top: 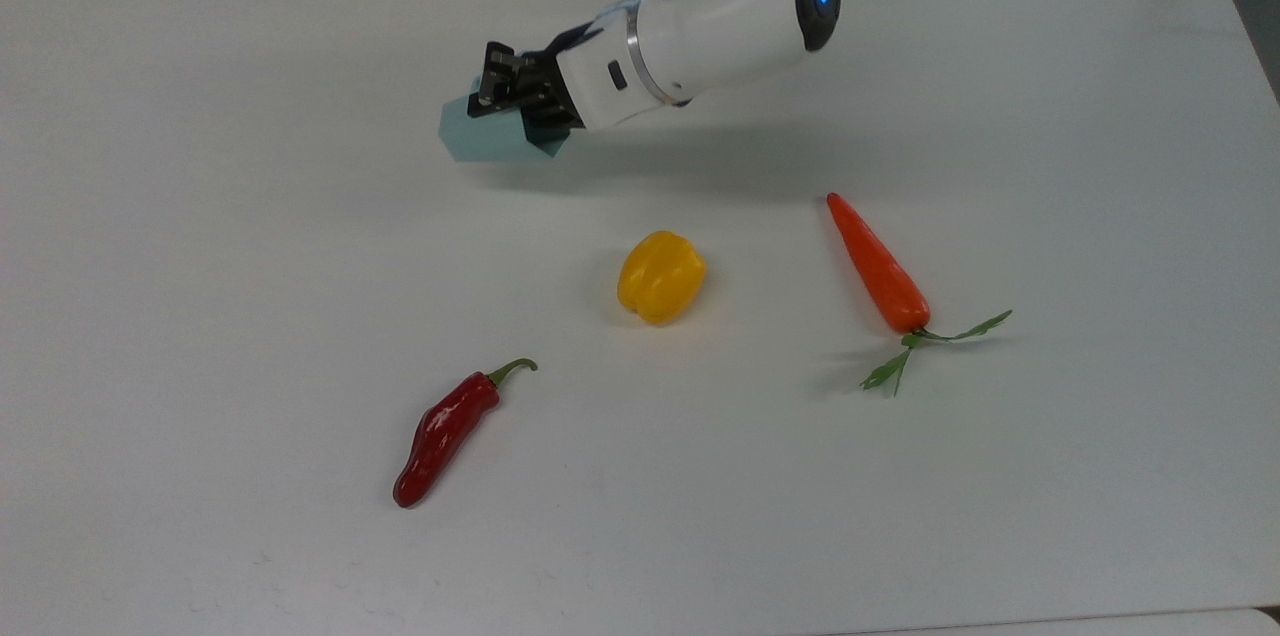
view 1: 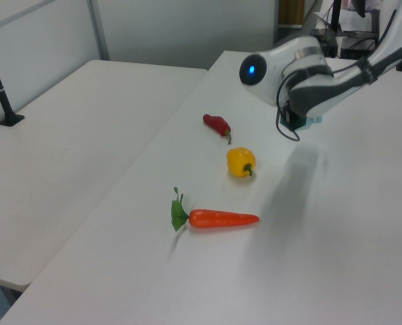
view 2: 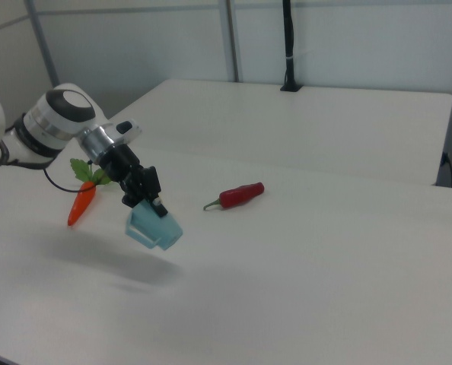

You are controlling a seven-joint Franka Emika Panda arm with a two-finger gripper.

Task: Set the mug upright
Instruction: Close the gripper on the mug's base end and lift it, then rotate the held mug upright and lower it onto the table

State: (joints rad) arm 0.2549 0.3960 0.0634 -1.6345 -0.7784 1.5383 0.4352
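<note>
Gripping the mug (top: 487, 138) by its rim, the gripper (top: 512, 94) has its fingers clamped on one wall of the cup, and the white arm (top: 700, 26) reaches in from about 1 o'clock in the top view. The mug is pale blue-green and faceted; in the right view it (view 2: 154, 226) hangs clear of the white table (view 2: 302, 289), tilted, with a soft shadow on the surface below and apart from it. In the right view the gripper (view 2: 144, 192) sits at the mug's 11 o'clock, just above it. In the left view a sliver of the mug (view 1: 313, 120) shows under the gripper (view 1: 297, 119), the rest hidden behind the arm. On the table (top: 200, 266) in the top view, a yellow pepper (top: 660, 276) lies at about 5 o'clock from the mug, well apart from it. A red chili (top: 445, 431) lies at roughly 6 o'clock from the mug, farther off, its green stem pointing toward 1 o'clock. A carrot (top: 878, 264) with green leaves lies at 4 o'clock from the mug, near the yellow pepper's 3 o'clock, its tip pointing toward 11 o'clock. None of the three vegetables touches another or the mug.
</note>
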